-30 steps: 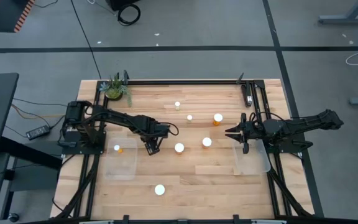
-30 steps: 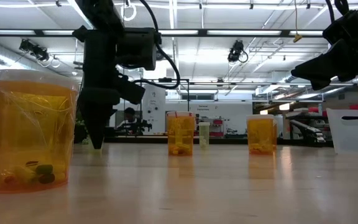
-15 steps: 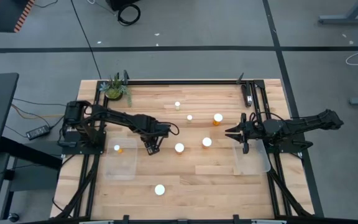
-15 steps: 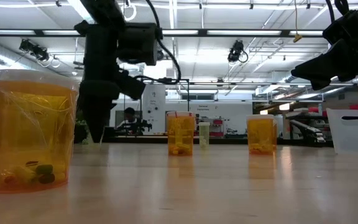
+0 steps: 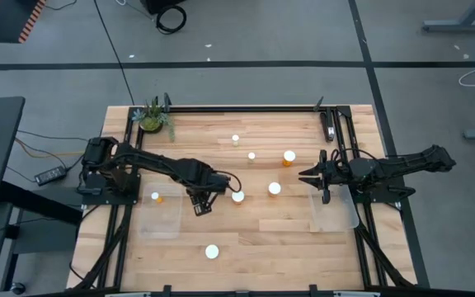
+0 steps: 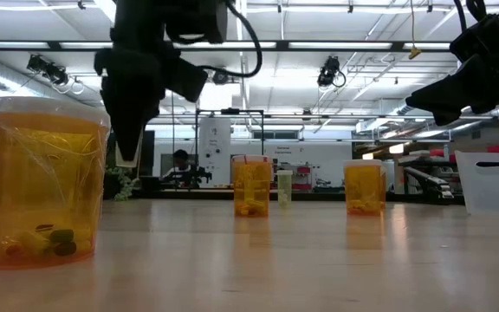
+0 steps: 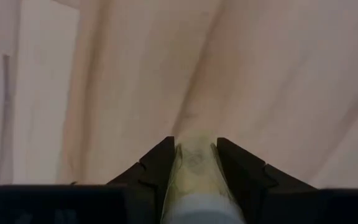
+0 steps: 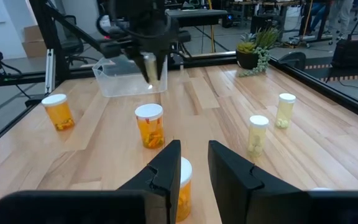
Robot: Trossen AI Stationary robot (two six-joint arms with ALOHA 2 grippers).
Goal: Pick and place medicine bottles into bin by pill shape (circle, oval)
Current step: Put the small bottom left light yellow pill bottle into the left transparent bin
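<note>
We see left gripper [image 5: 202, 206] clamping a pale bottle [image 7: 194, 171], lifted above the table [image 5: 287, 235]; white-capped bottle [image 5: 237, 196] just beside; right gripper [image 5: 308, 176] nearly closed, empty.

We can read no text, label, brand, number or sign anywhere in these views. The medicine bottles [image 8: 150, 126] show no legible label, and whatever marks they carry are too small for us to make out. The panels and boards in the room beyond the surface [image 5: 287, 231] are too blurred for us to read.
</note>
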